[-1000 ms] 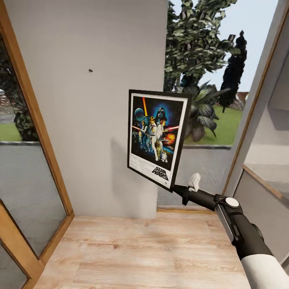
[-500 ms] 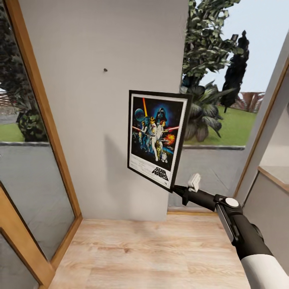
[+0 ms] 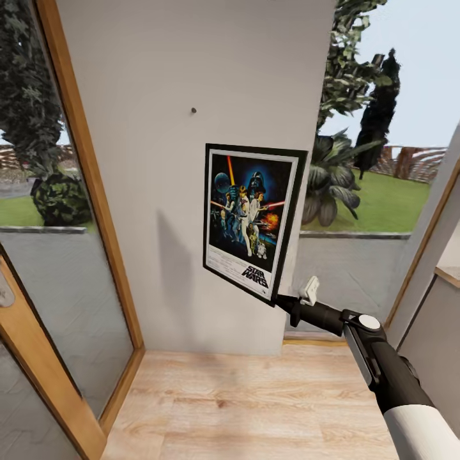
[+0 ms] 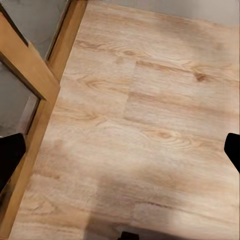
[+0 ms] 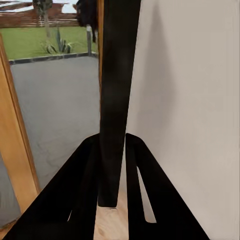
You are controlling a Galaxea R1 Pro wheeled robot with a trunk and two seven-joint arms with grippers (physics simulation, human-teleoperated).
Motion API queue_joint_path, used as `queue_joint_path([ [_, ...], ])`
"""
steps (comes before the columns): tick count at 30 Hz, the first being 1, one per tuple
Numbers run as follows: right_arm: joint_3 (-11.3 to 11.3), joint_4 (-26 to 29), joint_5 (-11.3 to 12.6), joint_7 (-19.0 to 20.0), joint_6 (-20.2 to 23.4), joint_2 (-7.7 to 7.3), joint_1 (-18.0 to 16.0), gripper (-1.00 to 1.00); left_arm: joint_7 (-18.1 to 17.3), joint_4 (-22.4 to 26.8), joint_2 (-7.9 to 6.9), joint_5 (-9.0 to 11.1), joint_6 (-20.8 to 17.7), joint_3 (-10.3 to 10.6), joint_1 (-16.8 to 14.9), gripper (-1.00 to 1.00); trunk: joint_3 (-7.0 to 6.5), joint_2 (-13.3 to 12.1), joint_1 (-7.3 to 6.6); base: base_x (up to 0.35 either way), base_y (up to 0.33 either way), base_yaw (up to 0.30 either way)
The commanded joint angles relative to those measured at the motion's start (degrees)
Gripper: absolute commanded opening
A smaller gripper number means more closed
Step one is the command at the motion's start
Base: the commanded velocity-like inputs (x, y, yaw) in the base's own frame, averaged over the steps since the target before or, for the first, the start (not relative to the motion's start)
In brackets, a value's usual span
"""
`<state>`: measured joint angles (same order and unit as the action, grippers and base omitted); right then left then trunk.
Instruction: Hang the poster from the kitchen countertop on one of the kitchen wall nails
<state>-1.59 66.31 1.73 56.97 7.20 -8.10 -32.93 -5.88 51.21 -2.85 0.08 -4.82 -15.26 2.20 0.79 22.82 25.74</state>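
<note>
grey wall | wall nail above poster | right claw clamps poster | left claw released

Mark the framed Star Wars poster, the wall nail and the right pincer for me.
Black-framed Star Wars poster [image 3: 250, 220]: head view, artwork centre.
Tiny dark wall nail [image 3: 193, 110]: head view, its head.
Right pincer [image 3: 280, 299]: head view, fingertips at poster's corner.

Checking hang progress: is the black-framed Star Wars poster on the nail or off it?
Off. The black-framed Star Wars poster is clamped at its lower corner by the right claw, below and right of the small dark wall nail.
</note>
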Motion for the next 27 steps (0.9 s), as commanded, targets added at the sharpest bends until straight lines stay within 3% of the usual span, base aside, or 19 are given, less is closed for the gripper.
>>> queue_joint_path([
  [1, -0.1, 0.0, 0.3, 0.3, 0.7, 0.02, -0.1, -1.0, -0.4, 0.1, 0.01, 0.0, -0.4, -0.1, 0.0, 1.0, 0.08, 0.1, 0.04, 0.073, 0.346, -0.018],
  [5, -0.1, 0.0, 0.3, 0.4, 0.7, 0.02, -0.1, -1.0, -0.4, 0.2, -0.3, 0.0, -0.4, -0.1, 0.0, 1.0, -0.13, 0.1, 0.04, 0.029, 0.177, -0.156],
  [18, -0.1, 0.0, 0.3, 0.4, 0.7, -0.02, -0.1, -1.0, -0.3, 0.1, -0.32, -0.1, -0.3, 0.1, 0.0, 1.0, -0.25, 0.1, 0.04, 0.001, 0.005, -0.029],
  [27, 0.2, 0.0, 0.2, 0.4, 0.8, 0.01, 0.0, -1.0, -0.3, 0.1, -0.32, -0.1, -0.3, 0.1, 0.0, 1.0, -0.37, 0.1, 0.04, 0.0, 0.0, -0.126],
])
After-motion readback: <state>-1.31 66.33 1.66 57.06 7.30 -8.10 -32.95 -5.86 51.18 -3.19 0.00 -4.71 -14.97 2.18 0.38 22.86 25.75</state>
